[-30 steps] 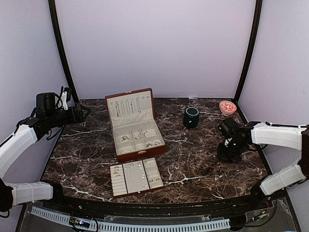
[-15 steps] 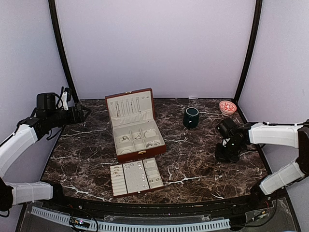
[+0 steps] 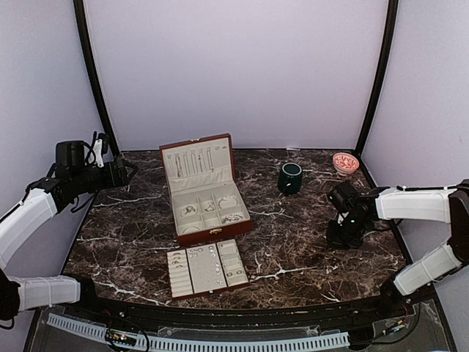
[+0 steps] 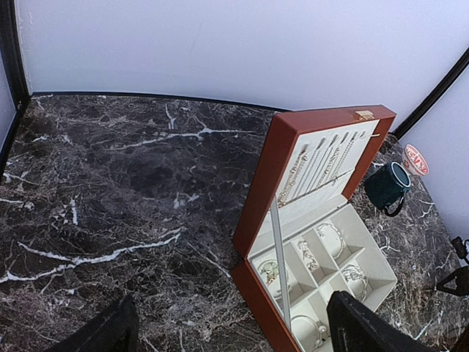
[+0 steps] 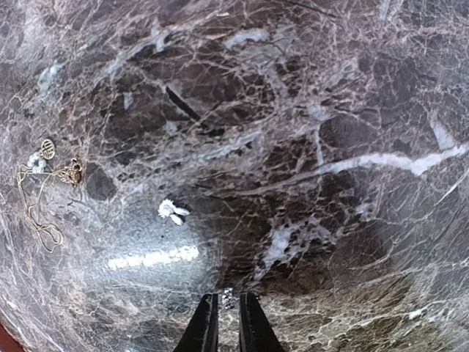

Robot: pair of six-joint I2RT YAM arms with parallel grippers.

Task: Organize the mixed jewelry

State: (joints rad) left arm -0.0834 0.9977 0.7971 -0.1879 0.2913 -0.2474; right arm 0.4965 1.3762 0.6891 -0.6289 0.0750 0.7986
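The reddish-brown box (image 3: 205, 192) stands open at the table's middle, with silvery jewelry in its cream compartments (image 4: 322, 257) and chains on its lid. A cream insert tray (image 3: 207, 268) with tiny pieces lies in front of it. My right gripper (image 3: 344, 236) points down at the table on the right. In the right wrist view its fingertips (image 5: 229, 304) are nearly together on a tiny silvery piece (image 5: 229, 296). A white earring (image 5: 172, 212) and a thin chain with pendants (image 5: 44, 183) lie loose nearby. My left gripper (image 3: 128, 172) hovers at the far left, wide open and empty (image 4: 234, 334).
A dark green mug (image 3: 290, 177) stands right of the box and also shows in the left wrist view (image 4: 387, 187). A small pink patterned bowl (image 3: 345, 162) sits at the back right corner. Black frame posts rise at both back corners.
My right gripper has shifted slightly left and down toward the table. The left arm has not moved.
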